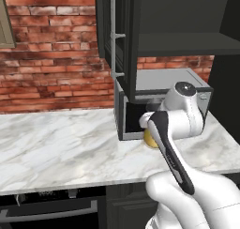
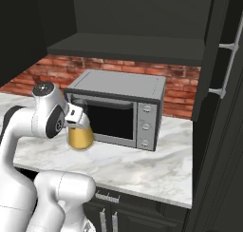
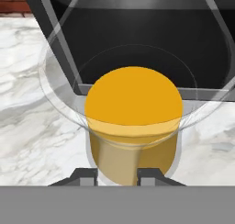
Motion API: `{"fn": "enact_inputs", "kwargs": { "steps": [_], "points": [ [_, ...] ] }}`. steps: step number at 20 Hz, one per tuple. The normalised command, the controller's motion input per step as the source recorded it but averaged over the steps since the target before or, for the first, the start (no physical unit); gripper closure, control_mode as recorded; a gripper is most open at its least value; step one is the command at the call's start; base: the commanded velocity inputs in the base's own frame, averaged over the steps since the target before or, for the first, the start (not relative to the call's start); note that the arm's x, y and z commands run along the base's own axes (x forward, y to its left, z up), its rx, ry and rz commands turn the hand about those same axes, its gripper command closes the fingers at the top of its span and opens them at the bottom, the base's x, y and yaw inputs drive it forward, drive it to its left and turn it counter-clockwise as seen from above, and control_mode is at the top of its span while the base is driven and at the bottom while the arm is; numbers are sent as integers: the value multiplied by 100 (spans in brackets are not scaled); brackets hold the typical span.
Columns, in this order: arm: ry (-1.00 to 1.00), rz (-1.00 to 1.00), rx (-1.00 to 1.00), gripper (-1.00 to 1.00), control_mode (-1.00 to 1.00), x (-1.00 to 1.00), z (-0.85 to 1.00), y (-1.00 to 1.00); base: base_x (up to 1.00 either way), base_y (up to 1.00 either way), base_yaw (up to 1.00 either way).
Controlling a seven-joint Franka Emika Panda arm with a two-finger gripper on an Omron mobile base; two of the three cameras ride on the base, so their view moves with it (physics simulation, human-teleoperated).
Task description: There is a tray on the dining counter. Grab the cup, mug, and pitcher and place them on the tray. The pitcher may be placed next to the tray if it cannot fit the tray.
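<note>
The pitcher (image 3: 133, 103) is amber-gold below with a clear dark upper part. It stands on the marble wall counter (image 1: 61, 143), right in front of the toaster oven's dark door. I look down into it in the hand view, where my gripper (image 3: 118, 175) is shut on its handle, one fingertip on each side. In the right base view the gripper (image 2: 77, 114) sits over the top of the pitcher (image 2: 79, 137). A sliver of the pitcher (image 1: 150, 140) peeks from behind my forearm in the left base view. The tray, cup, mug and dining counter are out of view.
A silver toaster oven (image 2: 118, 107) stands close behind the pitcher. A dark shelf (image 2: 128, 45) hangs above it. A tall dark cabinet (image 2: 218, 131) closes off the right end of the counter. A brick wall (image 1: 51, 59) runs behind. Bare marble stretches left.
</note>
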Motion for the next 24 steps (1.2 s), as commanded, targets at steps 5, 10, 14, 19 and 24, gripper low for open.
{"fn": "enact_inputs", "kwargs": {
  "steps": [5,10,14,19,24],
  "points": [
    [0,0,0,100,-100,0,26,-3,0,0,0],
    [0,0,0,100,100,0,2,0,-2,0,0],
    [0,0,0,100,100,0,0,0,-41,0,1],
    [0,0,0,100,100,0,0,0,-69,-2,12],
    [0,0,0,100,100,0,0,0,-45,-10,42]
  ]
}}
